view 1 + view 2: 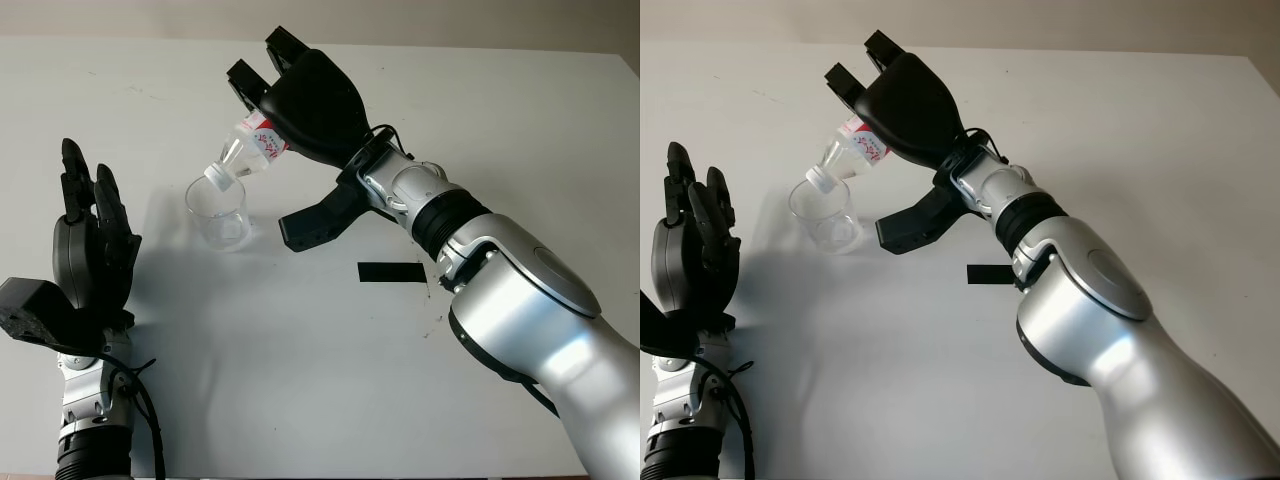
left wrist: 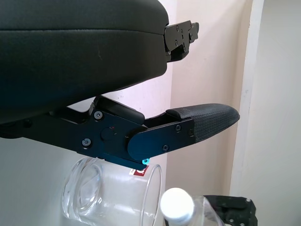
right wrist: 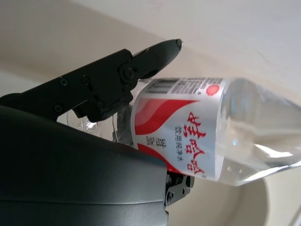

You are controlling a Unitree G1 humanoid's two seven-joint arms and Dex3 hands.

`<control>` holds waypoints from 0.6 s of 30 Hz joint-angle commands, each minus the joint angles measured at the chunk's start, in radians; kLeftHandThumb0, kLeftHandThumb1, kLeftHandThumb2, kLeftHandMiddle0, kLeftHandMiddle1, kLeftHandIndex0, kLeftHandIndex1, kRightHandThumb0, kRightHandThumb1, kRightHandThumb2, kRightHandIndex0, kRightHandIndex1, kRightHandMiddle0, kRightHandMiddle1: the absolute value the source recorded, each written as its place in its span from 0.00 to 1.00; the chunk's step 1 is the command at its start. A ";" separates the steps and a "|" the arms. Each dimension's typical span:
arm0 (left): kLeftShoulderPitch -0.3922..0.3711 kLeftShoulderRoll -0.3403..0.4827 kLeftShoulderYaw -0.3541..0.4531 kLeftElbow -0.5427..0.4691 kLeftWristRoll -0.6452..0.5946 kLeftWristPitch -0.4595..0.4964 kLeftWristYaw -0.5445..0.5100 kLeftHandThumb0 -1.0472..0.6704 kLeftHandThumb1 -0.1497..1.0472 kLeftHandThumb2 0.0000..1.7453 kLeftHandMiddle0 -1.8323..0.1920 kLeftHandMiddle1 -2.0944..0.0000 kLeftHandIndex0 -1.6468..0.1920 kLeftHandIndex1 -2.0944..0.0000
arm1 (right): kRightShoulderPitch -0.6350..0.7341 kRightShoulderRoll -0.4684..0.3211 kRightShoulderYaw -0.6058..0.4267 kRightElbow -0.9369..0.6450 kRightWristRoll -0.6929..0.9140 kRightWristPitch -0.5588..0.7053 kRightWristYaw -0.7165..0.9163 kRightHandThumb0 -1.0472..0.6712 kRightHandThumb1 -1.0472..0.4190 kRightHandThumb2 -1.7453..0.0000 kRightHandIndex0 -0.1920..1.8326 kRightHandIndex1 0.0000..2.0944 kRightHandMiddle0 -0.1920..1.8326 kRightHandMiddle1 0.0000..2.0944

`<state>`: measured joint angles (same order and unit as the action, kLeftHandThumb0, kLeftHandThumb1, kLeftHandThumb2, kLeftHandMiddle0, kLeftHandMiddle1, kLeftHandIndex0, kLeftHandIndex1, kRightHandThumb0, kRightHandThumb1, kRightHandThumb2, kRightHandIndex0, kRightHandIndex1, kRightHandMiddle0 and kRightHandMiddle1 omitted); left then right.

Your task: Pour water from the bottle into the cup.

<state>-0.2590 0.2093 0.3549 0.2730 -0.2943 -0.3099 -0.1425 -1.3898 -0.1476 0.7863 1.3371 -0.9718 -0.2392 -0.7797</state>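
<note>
Above the cup: you have no way in; the tilted bottle (image 1: 243, 160), its white cap still on, hangs with its neck over the rim of the clear cup (image 1: 218, 215), and the right hand (image 1: 290, 100) clamps the bottle's body just beyond.
Right of the cup: the right hand's wrist camera juts out over the table (image 1: 300, 380) near the cup, and the silver forearm (image 1: 520, 300) blocks that whole approach.
Left of the cup: a bare strip of table separates it from the left hand (image 1: 88, 245), which is open and held about level, pointing to the far side.
Near side of the cup: you get open tabletop, with only a flat strip of black tape (image 1: 391, 272) lying right of it.
Far side of the cup: bare table to the far edge.
</note>
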 commanded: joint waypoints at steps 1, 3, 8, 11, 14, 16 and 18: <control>0.034 -0.025 -0.003 0.023 -0.004 -0.003 -0.001 0.16 1.00 0.38 0.97 0.97 1.00 0.99 | 0.001 0.010 -0.082 -0.012 0.086 -0.053 0.047 0.45 0.02 0.97 0.61 1.00 0.30 1.00; 0.037 -0.023 -0.003 0.020 0.001 -0.006 0.002 0.16 1.00 0.38 0.97 0.97 1.00 1.00 | 0.017 0.014 -0.175 -0.016 0.195 -0.085 0.146 0.49 0.00 0.92 0.61 1.00 0.28 1.00; 0.049 -0.015 0.002 0.011 -0.007 0.003 -0.007 0.16 1.00 0.39 0.98 0.98 1.00 1.00 | 0.056 0.010 -0.402 -0.038 0.455 -0.109 0.370 0.51 0.00 0.89 0.66 1.00 0.34 1.00; 0.050 -0.014 0.004 0.012 -0.006 0.000 -0.006 0.16 1.00 0.39 0.98 0.98 1.00 1.00 | 0.089 0.000 -0.524 -0.060 0.597 -0.124 0.501 0.52 0.00 0.88 0.70 1.00 0.54 1.00; 0.053 -0.013 0.003 0.001 -0.005 0.013 -0.001 0.16 1.00 0.39 0.98 0.97 1.00 1.00 | 0.128 -0.014 -0.609 -0.088 0.694 -0.127 0.606 0.53 0.00 0.87 0.71 1.00 0.61 1.00; 0.053 -0.012 0.002 0.000 -0.009 0.015 -0.009 0.16 1.00 0.39 0.97 0.97 1.00 1.00 | 0.160 -0.028 -0.652 -0.115 0.745 -0.113 0.679 0.51 0.00 0.87 0.70 1.00 0.65 1.00; 0.051 -0.011 0.002 -0.001 -0.011 0.016 -0.014 0.16 1.00 0.39 0.97 0.97 1.00 1.00 | 0.203 -0.039 -0.701 -0.152 0.811 -0.117 0.774 0.50 0.00 0.86 0.69 1.00 0.67 1.00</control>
<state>-0.2455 0.2114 0.3570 0.2564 -0.3002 -0.2960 -0.1508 -1.2133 -0.1717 0.1174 1.2256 -0.1929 -0.3490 -0.0412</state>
